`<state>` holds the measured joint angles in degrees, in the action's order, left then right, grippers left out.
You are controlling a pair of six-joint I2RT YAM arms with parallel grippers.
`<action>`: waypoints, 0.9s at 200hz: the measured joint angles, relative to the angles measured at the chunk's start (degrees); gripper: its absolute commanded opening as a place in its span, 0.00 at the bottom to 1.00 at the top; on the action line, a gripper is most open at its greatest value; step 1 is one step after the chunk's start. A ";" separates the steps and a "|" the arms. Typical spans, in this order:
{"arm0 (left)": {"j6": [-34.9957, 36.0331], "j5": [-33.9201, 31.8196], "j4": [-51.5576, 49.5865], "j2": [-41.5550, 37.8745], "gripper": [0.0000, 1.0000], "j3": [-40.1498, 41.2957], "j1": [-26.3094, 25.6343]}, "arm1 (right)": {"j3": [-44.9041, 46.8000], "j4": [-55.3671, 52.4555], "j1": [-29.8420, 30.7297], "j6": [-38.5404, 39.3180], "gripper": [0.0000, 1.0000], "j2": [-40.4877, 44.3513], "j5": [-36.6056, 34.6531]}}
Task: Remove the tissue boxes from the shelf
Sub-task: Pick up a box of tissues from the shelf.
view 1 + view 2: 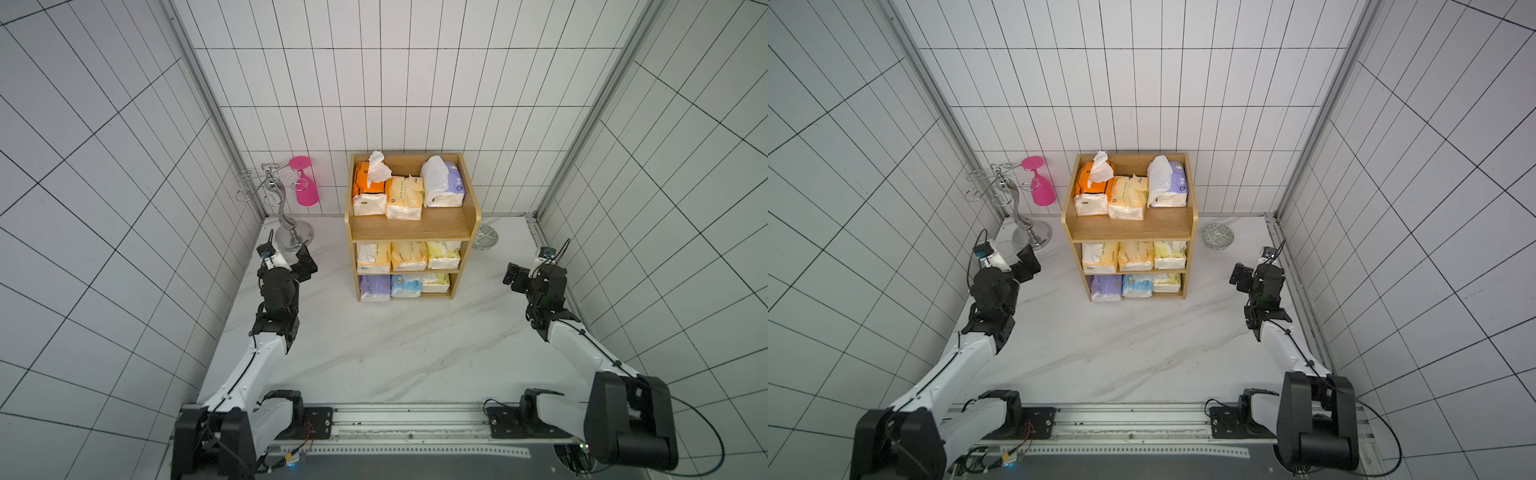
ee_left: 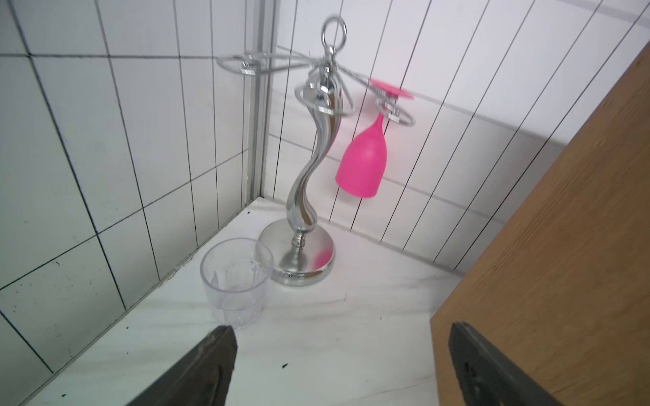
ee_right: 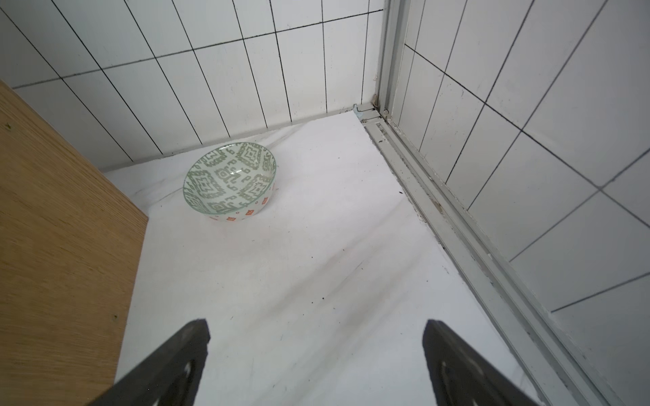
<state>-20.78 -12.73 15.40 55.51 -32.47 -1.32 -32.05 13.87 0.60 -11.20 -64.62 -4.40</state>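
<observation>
- The worktop (image 1: pixel 374 353) holds the shelf (image 1: pixel 411 226) at 12 o'clock, by the back wall.
- All nine boxes (image 1: pixel 404 203) sit on it, three a level, long way running 12 to 6.
- The left end effector (image 1: pixel 308 262) is wide open and empty; the shelf is at its 3 o'clock.
- The right end effector (image 1: pixel 510 274) is open and empty too, shelf at 9 o'clock. Both look equally near.

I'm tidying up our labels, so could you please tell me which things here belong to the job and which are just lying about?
Belong to the job: tissue boxes, nine across three tiers; shelf.
Just lying about: silver wire stand; pink glass hanging from it; clear cup; patterned bowl.
</observation>
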 measured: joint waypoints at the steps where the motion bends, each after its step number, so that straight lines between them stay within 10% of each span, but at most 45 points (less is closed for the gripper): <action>1: -0.28 0.09 -0.22 -0.22 0.98 -0.09 0.02 | 0.00 -0.28 -0.02 -0.09 0.99 0.22 0.07; 79: -9.88 20.41 -33.24 -5.29 0.98 -24.59 -1.92 | -6.34 -25.22 1.25 -8.94 0.99 15.78 13.86; 180: -8.22 35.74 -40.11 9.55 0.98 -47.06 -3.43 | -23.10 -42.18 24.81 -12.44 0.90 16.20 8.98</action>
<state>-28.99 23.00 -24.71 65.06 -79.53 -4.75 -55.16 -28.32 25.41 -23.64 -48.42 4.58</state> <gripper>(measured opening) 0.982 0.913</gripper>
